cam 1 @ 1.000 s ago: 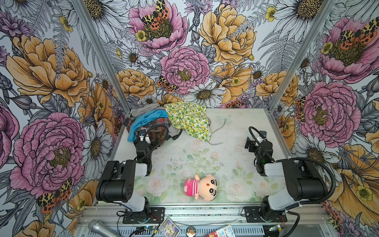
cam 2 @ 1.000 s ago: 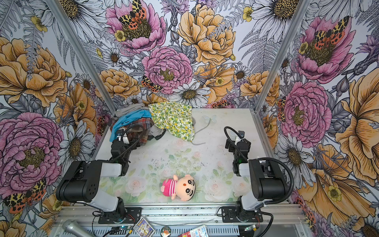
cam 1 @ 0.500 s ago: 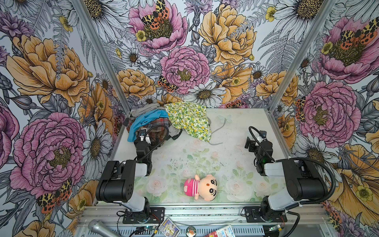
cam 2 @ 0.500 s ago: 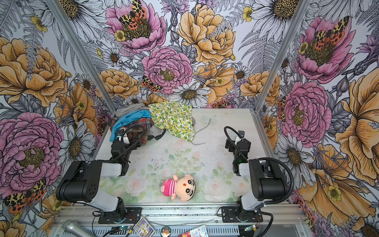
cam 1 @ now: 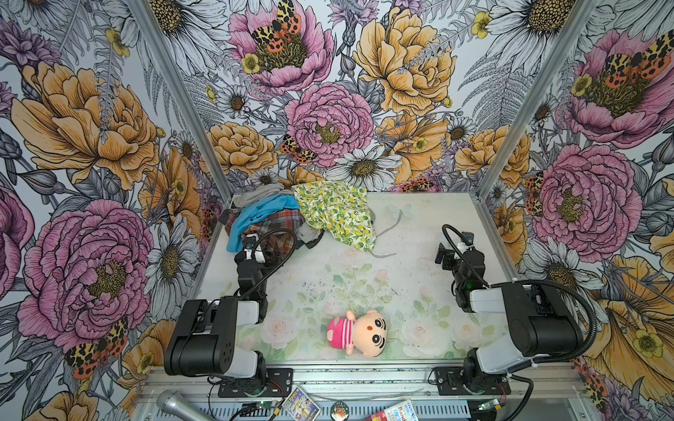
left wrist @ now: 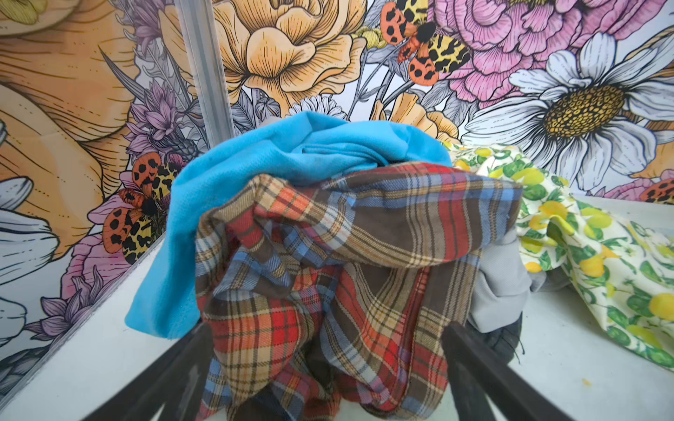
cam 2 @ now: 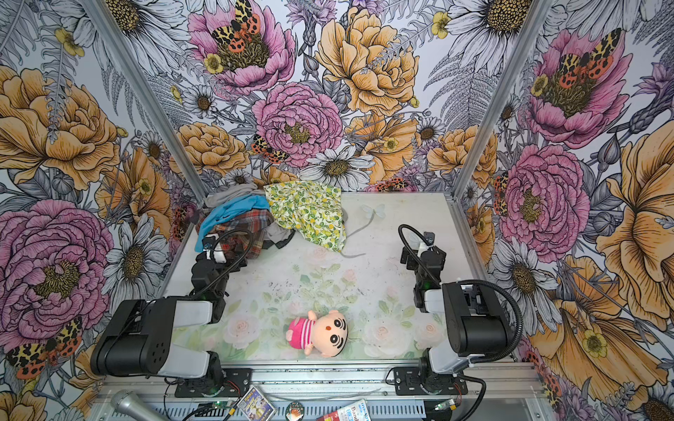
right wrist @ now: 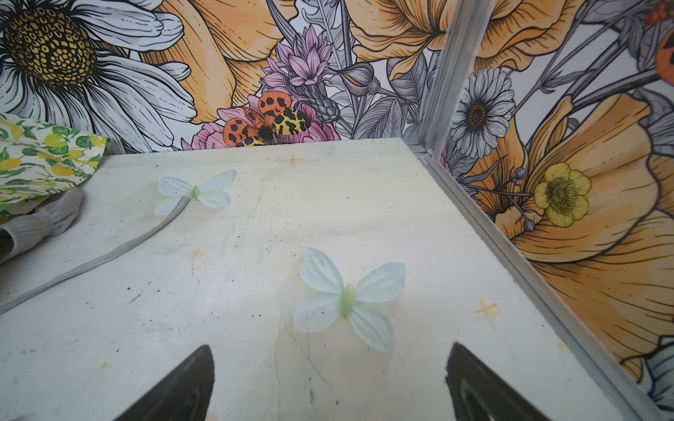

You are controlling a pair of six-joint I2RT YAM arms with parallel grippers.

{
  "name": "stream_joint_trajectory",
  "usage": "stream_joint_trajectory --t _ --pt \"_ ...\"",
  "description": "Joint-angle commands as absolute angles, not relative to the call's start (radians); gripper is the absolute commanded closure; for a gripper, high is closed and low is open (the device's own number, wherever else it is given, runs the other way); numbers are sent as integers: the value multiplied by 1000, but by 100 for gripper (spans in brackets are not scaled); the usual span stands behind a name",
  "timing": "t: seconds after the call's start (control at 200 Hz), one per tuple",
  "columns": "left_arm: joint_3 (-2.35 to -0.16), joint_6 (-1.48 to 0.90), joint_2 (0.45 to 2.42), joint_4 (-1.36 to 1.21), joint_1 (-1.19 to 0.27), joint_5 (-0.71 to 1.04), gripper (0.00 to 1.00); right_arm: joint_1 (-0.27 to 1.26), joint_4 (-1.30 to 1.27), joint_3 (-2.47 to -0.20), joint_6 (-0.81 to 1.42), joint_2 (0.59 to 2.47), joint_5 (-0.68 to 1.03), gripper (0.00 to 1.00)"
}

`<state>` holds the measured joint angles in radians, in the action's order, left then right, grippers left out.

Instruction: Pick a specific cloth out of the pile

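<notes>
- Where the pile (cam 1: 255, 215) fills the table's (cam 1: 419, 255) upper-left corner, one plaid cloth (left wrist: 346, 255) fronts it under one turquoise cloth (left wrist: 291, 153).
- Left fingers (left wrist: 175, 371) stand open astride it; right fingers (right wrist: 182, 386) open over bare table.
- One lemon-print cloth (cam 1: 339, 215), one doll (cam 1: 359, 333); middle bare.

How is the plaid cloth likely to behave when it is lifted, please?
The plaid cloth looks limp, bunched in soft folds, so it would probably droop and unfurl. The turquoise cloth drapes over its top, so pulling may drag that along. Its matte weave seems unlikely to slip.
</notes>
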<state>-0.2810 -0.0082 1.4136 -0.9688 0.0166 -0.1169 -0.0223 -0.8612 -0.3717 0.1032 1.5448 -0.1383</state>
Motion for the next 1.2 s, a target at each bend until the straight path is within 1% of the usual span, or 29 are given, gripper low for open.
stream_joint_trajectory --t 0.0,0.16,0.285,0.435,0.6,0.705,0.775,0.92,1.021,1.056,1.196 --pt "-261 -48 1343 -952 26 -159 1 -12 -868 -389 95 1531 -155 0" --pt "-271 -87 1238 -777 31 -197 1 6 -781 -415 80 1472 -183 0" --pt "-322 -126 1136 -516 25 -287 1 26 -601 -462 88 1377 -219 1" --pt "-392 -186 1059 -286 26 -305 1 59 -455 -519 95 1267 -286 1" --pt "-532 -277 1066 -38 28 -298 1 104 -303 -628 149 1191 -327 1" --pt "-621 -341 1085 90 26 -302 1 133 -146 -752 199 1208 -348 1" --pt "-684 -385 1103 166 23 -294 1 166 -96 -817 216 1227 -355 0" --pt "-807 -487 1147 308 28 -254 1 242 10 -953 249 1304 -244 0" --pt "-875 -560 1180 381 25 -216 1 314 25 -1017 236 1362 -151 1" --pt "-897 -585 1192 409 26 -175 1 334 31 -1038 233 1383 -108 0" --pt "-982 -681 1235 533 25 -172 1 409 38 -1095 230 1444 8 0"
